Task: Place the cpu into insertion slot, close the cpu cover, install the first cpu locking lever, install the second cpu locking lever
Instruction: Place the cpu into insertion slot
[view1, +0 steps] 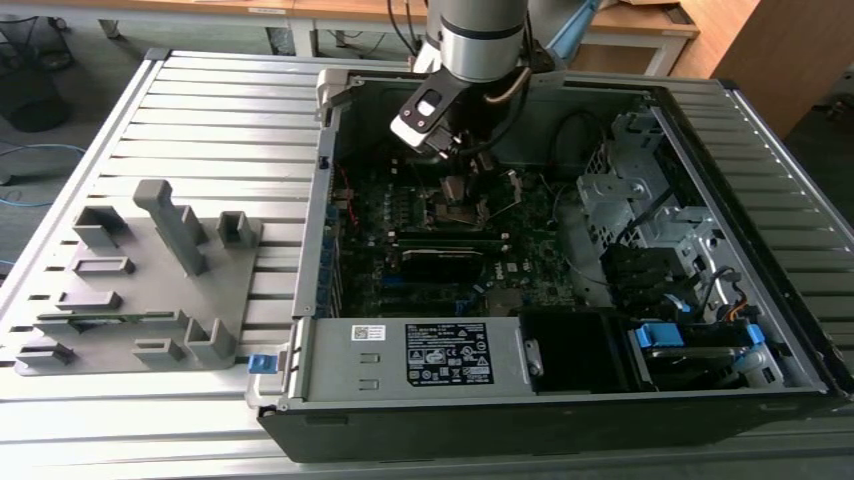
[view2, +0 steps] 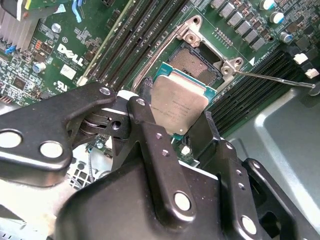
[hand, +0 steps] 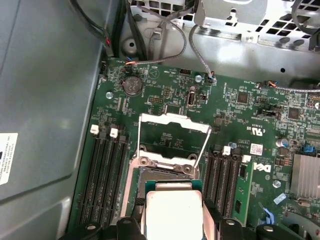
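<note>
Nearest in the exterior view, a power supply (view1: 400, 355) sits along the near wall of an open computer case (view1: 534, 425), which lies on a slatted metal table (view1: 214, 120). A grey fixture (view1: 147, 290) stands on the table at the exterior view's left, well apart from the work. Farther in lies the green motherboard (view1: 400, 215), and the gripper (view1: 461, 190) hangs just above its middle. In both wrist views the gripper (view2: 175, 117) (hand: 172, 222) is closed partway, its black fingers (view2: 145, 120) pressing on opposite edges of the cpu (view2: 178, 105) (hand: 172, 215), grey metal top facing up. The cpu sits over the near part of the insertion slot (view2: 196, 59) (hand: 162, 175), and the far part of the dark recess is uncovered (whether the chip touches the slot, I cannot tell). Rows of long black memory slots (hand: 105, 170) run on both sides of the slot. A thin metal lever (view2: 272, 79) reaches out sideways from one corner of the slot. Just beyond the slot in the first wrist view, the cpu cover (hand: 173, 121) is swung open away from the recess, and bare board shows through its square cut-out. Farthest off, the arm (view1: 481, 35) comes down from the far side of the case.
</note>
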